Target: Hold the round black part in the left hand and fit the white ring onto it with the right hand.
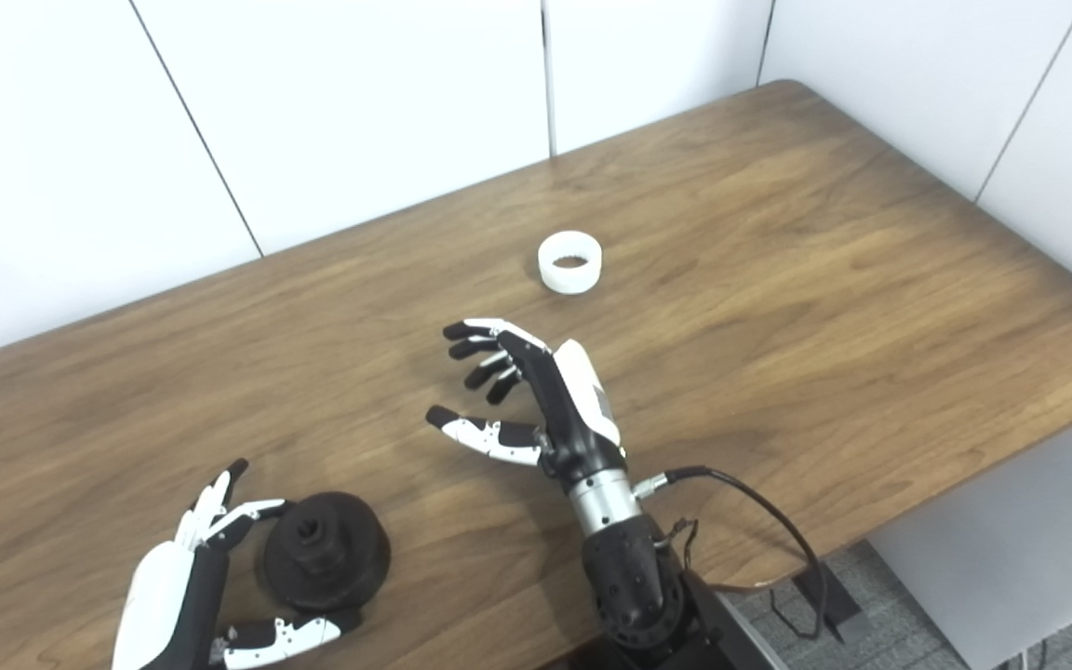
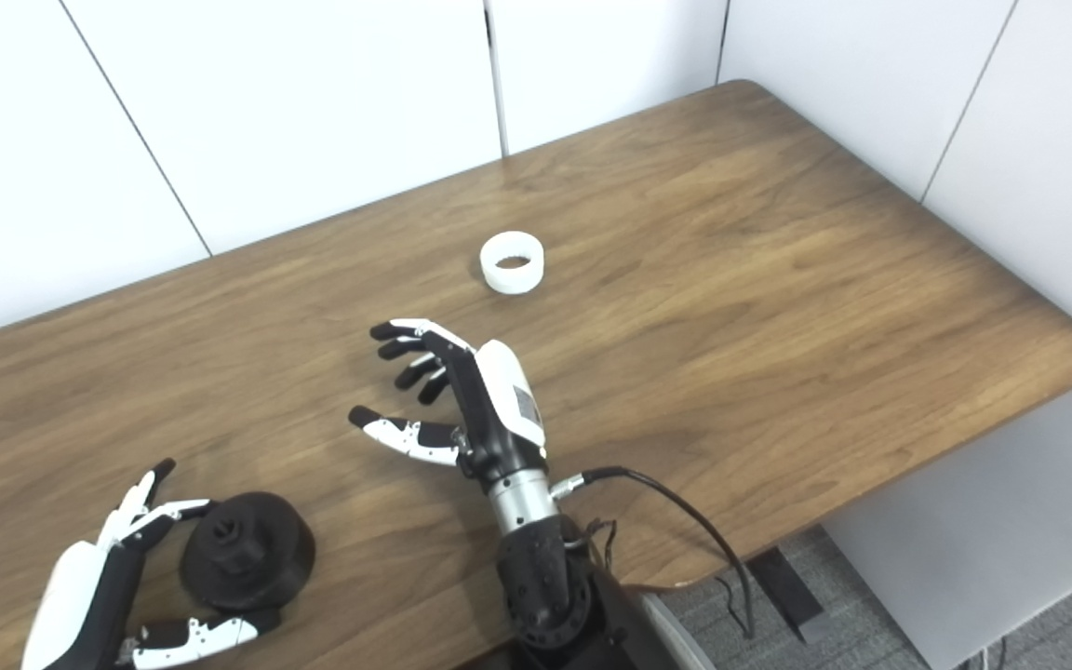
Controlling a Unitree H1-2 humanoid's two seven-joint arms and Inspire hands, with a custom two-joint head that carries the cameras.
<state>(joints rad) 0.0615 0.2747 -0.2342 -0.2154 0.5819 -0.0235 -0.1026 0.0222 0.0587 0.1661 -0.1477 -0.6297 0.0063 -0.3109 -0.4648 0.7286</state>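
A: Item one, please: the round black part.

B: A round black plastic part [image 1: 326,551] is recorded, disc-shaped with a stepped raised hub and a small socket at its centre. It is laid flat on the brown wooden table [image 1: 778,307] near the front-left edge, hub upward, its axis standing vertical.

A: Item two?

B: A short white plastic ring [image 1: 570,261] with a white, finely toothed inner wall is noted. It is set flat near the table's middle toward the back, opening upward, axis vertical, well apart from the black part and from both hands.

A: Left hand?

B: The left hand [image 1: 184,582] is entered at the bottom-left corner, white back turned outward. Its fingers [image 1: 220,498] are curved beside the part's far-left rim and the thumb is placed by the near rim; the part is bracketed but not lifted. Whether contact is made cannot be told.

A: Right hand?

B: The right hand [image 2: 462,395] is held above the table between the two items, palm turned left, fingers spread and lightly curled, thumb extended leftward. Nothing is held. A black cable [image 2: 685,521] is seen looping from its wrist.
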